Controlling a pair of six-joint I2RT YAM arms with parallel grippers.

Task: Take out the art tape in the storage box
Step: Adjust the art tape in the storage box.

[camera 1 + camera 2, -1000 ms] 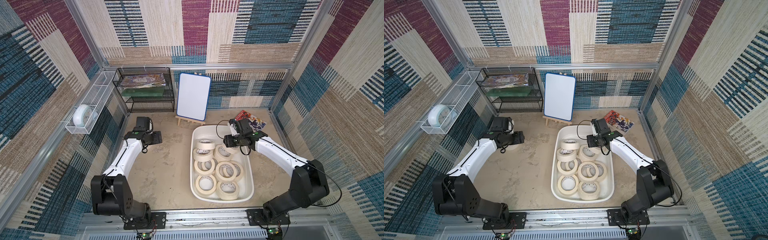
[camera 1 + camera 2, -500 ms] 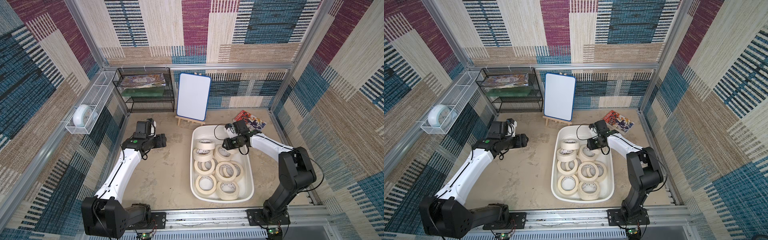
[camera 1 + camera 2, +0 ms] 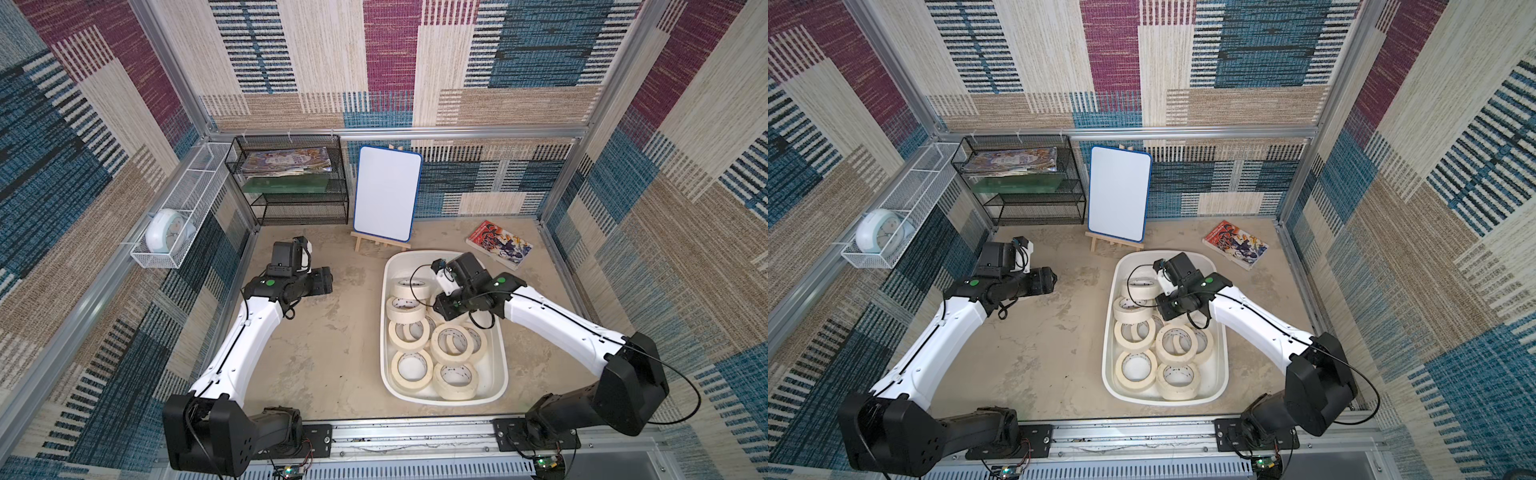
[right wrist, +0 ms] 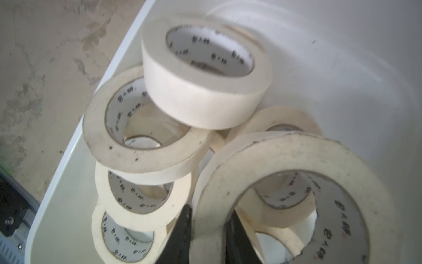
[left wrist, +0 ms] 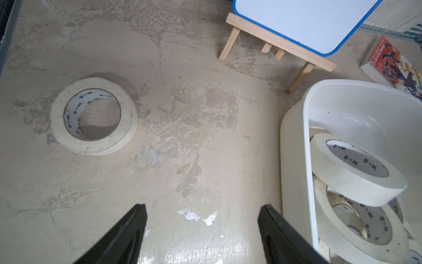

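Beige tabletop [image 5: 194,141]: 1 loose roll [image 5: 93,116] out, rest of art tape [image 3: 452,344] in storage box [image 3: 494,374], so we're early on. Right gripper [image 4: 209,228] pinches second roll [image 4: 296,173] by its wall, inside box; left gripper [image 5: 203,214] agape, empty.

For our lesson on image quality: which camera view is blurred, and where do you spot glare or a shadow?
Right wrist view: soft throughout, print on the tape rolls smeared. Left wrist view: sharp, glare on the floor, a soft shadow beside the lone roll. Both top views: crisp, evenly lit.
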